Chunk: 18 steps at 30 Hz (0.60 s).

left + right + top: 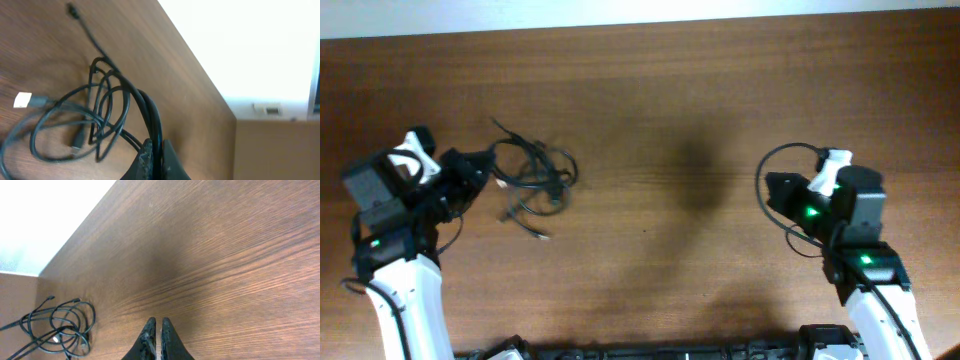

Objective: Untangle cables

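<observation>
Above the table [670,120], the left hand [152,150] pinches the cables [150,112] (right hand [156,325] closed, empty).

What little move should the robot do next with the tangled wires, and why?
Probably open the right claw and bring it toward the cables. The left claw pinches several strands of the tangle, while the right claw is shut on nothing over bare table, far from them.

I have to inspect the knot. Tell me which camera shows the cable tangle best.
The left wrist view: the cable tangle is close up and large, loops and plug tips distinct, strands running into the shut left hand. Overhead shows it small beside that hand; the right wrist view shows it distant in the bottom-left corner.
</observation>
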Motion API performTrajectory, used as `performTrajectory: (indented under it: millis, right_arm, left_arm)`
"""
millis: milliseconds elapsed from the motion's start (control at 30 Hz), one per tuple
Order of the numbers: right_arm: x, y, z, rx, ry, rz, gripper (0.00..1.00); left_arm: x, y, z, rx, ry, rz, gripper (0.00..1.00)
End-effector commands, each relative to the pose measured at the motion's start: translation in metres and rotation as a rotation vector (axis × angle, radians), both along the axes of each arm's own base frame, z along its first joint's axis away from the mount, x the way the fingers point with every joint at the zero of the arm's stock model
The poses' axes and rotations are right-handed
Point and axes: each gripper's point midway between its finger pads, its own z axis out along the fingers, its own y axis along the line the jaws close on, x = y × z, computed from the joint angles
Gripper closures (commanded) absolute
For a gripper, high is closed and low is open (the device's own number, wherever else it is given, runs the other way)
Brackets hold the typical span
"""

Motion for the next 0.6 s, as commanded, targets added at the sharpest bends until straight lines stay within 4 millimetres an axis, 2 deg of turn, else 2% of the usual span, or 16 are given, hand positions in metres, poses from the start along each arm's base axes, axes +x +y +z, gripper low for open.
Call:
performTrajectory:
  millis: [0,100,267,400,500,567]
  right_arm:
    - [-0.004,0.002,0.012,0.047,-0.039,0.043,0.94]
    - [-0.010,0.020,0.013,0.120,-0.029,0.136,0.85]
    - [-0.024,0.053,0.019,0.215,-0.033,0.332,0.68]
    - [-0.042,0.088,0.023,0.147,-0.107,0.556,0.48]
    - [-0.059,0.121,0.024,0.063,-0.187,0.748,0.37]
    - [-0.065,0.137,0.018,-0.034,-0.219,0.811,0.27]
  left_arm:
    - [-0.003,-0.009,0.028,-0.040,-0.089,-0.060,1.00]
    - [-0.005,-0.024,0.025,-0.193,0.008,-0.017,1.00]
    - [-0.006,-0.063,0.024,-0.580,0.274,0.129,1.00]
    - [-0.005,-0.081,0.028,-0.712,0.367,0.172,1.00]
    - [-0.004,-0.091,0.031,-0.779,0.411,0.189,1.00]
    - [-0.006,-0.100,0.032,-0.817,0.449,0.193,1.00]
